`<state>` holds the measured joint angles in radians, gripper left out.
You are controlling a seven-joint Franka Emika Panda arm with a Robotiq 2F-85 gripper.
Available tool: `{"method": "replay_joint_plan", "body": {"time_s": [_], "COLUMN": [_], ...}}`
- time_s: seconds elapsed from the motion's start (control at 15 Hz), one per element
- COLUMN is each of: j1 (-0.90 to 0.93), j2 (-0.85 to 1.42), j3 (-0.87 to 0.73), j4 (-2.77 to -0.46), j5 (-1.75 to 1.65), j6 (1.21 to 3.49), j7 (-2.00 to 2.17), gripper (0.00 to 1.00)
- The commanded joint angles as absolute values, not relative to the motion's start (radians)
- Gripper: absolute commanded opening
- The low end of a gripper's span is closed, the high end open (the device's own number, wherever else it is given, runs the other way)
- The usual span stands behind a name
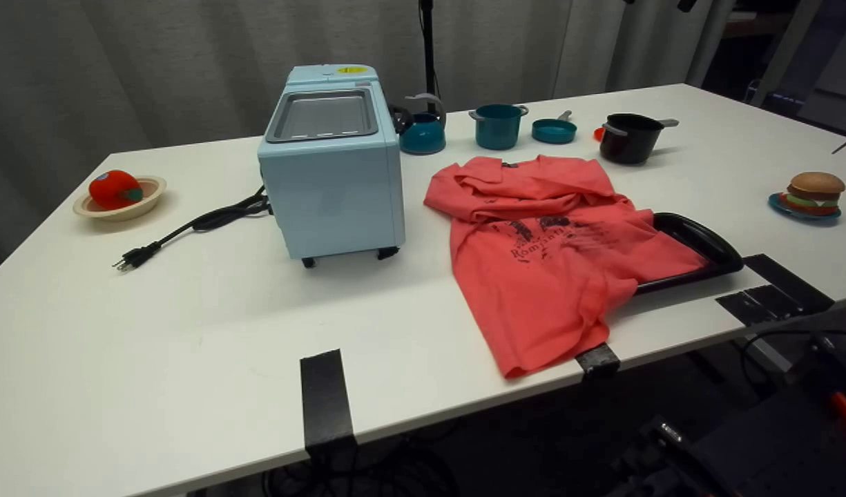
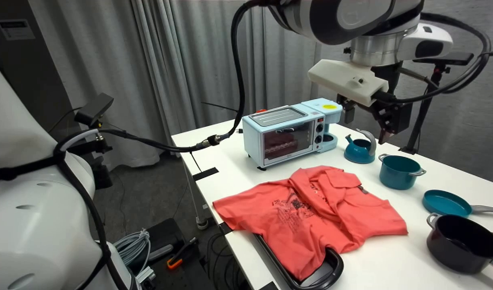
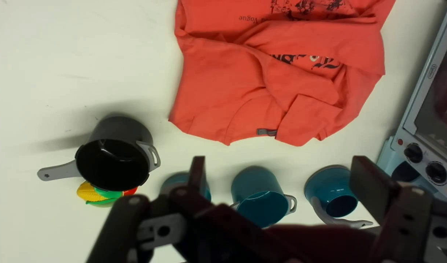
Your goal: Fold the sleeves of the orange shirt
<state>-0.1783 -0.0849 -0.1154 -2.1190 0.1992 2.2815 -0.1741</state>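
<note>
Grey curtains closed the room in both exterior views, and the dark floor showed well below the fingers. A black stand appeared near the fingers in an exterior view. The white table spread under the fingers and far to both sides of them; along its edge, well apart from them, we noticed strips of black tape.

The gripper was above the table, and we found its fingers standing wide from each other. In the wrist view, a teal pot was seen through the gap between them, a teal kettle just beside one finger, and a teal pan partly hidden by the opposite finger. Farther out past that finger we saw a black pot; on the kettle's side, farther out, stood a light-blue appliance.

The orange shirt lay on the table beyond the fingertips, apart from them, with its collar tag on the near side. A part of its cloth was folded across the dark print, and a flap lay beside the tag; which folds were the sleeves, we could not tell. On the side away from the fingers, the shirt covered part of a black tray. Well away from the fingers, in an exterior view, we saw also a hamburger on a plate and a red object in a bowl.
</note>
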Motion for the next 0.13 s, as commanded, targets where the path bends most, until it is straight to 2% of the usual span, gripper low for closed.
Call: {"method": "replay_joint_plan", "body": {"time_s": [0.0,0.07], "j1": [-0.161,-0.161], "j2": [-0.085,-0.085], "j3": [-0.132,-0.132], "j4": [-2.117,-2.117], "j5": [0.197,0.197], "j6": [2.279,2.279], "j7": [-0.172,-0.172], "gripper": [1.0,1.0]}}
